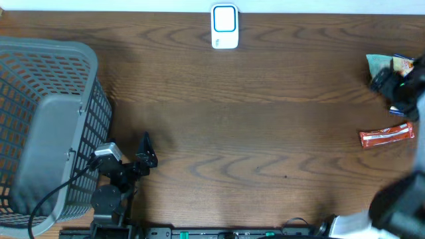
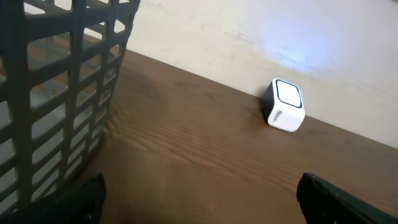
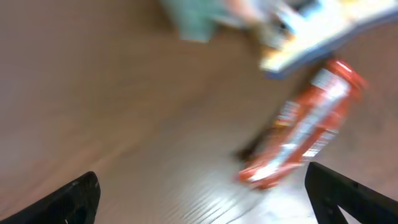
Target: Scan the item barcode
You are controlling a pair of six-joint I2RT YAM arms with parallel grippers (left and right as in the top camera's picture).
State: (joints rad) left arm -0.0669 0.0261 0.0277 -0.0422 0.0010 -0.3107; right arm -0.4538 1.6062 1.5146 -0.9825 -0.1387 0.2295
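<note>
Here, the right hand is hanging wide open and empty above the red packet, lying on the tabletop beside other packets. The left hand is gaping empty near the basket, facing the white scanner.

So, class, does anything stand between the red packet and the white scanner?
Nothing visible: only table wood lies between the red packet and the scanner. The basket stands far left, out of the way.
</note>
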